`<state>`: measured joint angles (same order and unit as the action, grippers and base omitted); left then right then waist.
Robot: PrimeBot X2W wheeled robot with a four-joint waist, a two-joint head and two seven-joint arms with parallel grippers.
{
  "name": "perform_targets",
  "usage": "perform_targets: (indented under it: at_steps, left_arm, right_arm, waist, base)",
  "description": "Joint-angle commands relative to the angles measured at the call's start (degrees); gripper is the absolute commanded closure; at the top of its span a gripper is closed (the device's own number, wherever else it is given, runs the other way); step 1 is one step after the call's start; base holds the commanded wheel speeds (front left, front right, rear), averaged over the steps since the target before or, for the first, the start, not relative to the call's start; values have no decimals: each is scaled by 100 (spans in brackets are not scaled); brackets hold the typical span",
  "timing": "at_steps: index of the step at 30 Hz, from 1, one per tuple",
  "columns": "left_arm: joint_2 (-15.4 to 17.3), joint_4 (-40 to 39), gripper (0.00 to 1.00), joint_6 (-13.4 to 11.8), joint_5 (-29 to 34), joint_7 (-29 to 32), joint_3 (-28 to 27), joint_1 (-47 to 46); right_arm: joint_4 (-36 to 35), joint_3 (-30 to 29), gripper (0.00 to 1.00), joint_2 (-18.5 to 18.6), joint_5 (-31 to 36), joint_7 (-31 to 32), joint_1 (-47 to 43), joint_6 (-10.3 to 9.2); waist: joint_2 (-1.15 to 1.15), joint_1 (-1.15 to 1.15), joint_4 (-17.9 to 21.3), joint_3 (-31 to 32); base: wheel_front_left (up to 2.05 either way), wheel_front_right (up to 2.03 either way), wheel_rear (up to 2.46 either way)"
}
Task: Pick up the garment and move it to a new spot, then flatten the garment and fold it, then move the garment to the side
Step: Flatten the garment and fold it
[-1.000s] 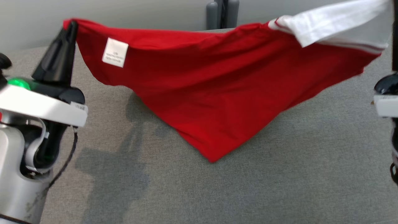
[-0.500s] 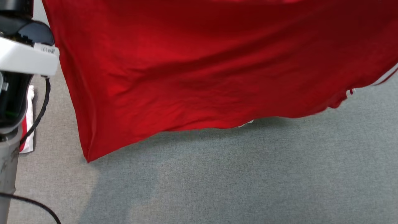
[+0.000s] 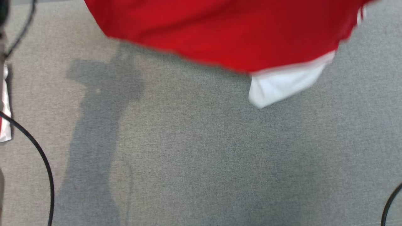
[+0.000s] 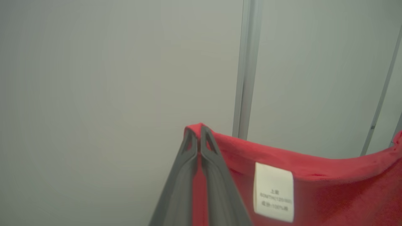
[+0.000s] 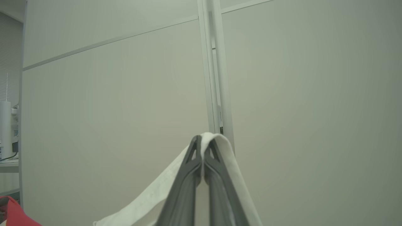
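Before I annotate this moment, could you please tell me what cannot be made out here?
Head view: garment, top cut off by the upper edge, hem motion-blurred.
Left wrist view: label, print too blurred to read.
Head view: red-and-white cloth, cut by the left edge.

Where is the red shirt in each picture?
Head view: the shirt hangs across the top, its white part dangling right of middle.
Left wrist view: bottom right, red edge beside a white label, pinched in the shut left fingers.
Right wrist view: bottom middle, white cloth pinched in the shut right fingers; a red bit bottom left.
Shared landmark: the pale wall's upright strip stands behind in both wrist views.
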<state>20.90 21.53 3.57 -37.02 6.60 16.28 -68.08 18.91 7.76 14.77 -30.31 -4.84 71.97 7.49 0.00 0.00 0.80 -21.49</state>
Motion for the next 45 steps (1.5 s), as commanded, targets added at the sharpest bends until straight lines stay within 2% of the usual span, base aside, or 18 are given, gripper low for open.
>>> perform_targets:
  at_steps: [1, 6, 10, 16, 22, 27, 32, 33, 40, 41, 45]
  left_arm:
    - [28, 263, 100, 37, 71, -104, -17, -296]
    - [-11, 1589, 100, 110, 305, -355, 96, -1105]
    - [-32, 2315, 100, 96, 452, -657, 123, -1644]
    - [-104, 3003, 100, 217, 379, -1093, 112, -2081]
    - [-286, 3593, 100, 354, 121, -1389, 177, -1492]
    - [-477, 3916, 100, 398, -252, -1780, 124, -675]
    - [-625, 3628, 100, 394, -552, -2066, 291, 320]
    - [-625, 3628, 100, 394, -552, -2066, 291, 320]
    - [-531, 2707, 100, 396, -761, -2168, 406, 1865]
    - [-426, 2335, 100, 395, -714, -2168, 323, 2317]
    - [-328, 1475, 100, 242, -715, -2169, 222, 3387]
  right_arm:
    - [260, 16, 100, -7, 60, -175, 347, 0]
    - [1736, 213, 100, -293, 108, -703, 1470, 0]
    - [2582, 274, 100, -550, 56, -922, 2182, 0]
    - [3154, 718, 100, -701, -120, -1023, 2582, 0]
    - [3348, 1263, 100, -510, -633, -1042, 1907, 0]
    - [3172, 1584, 100, -362, -1280, -1054, 877, 0]
    - [2445, 1684, 100, -100, -1935, -1054, -611, 0]
    - [2445, 1684, 100, -100, -1935, -1054, -611, 0]
    - [1161, 1674, 100, 296, -2328, -1055, -2851, 0]
    - [801, 1596, 100, 358, -2387, -1055, -3415, 0]
    - [37, 1413, 100, 461, -2441, -1054, -4490, 0]
  waist:
    - [0, 0, 61, -125]
    - [0, 0, 130, -180]
    - [0, 0, 167, -268]
    - [0, 0, 183, -455]
    - [0, 0, 115, -643]
    - [0, 0, 101, -771]
    - [0, 0, 21, -701]
    - [0, 0, 21, -701]
    - [0, 0, -19, -444]
    - [0, 0, -8, -347]
    - [0, 0, 8, -126]
  base:
    - [0, 0, 0]
    - [0, 0, 0]
    - [0, 0, 0]
    - [0, 0, 0]
    - [0, 0, 0]
    - [0, 0, 0]
    - [0, 0, 0]
    - [0, 0, 0]
    - [0, 0, 0]
    - [0, 0, 0]
    - [0, 0, 0]
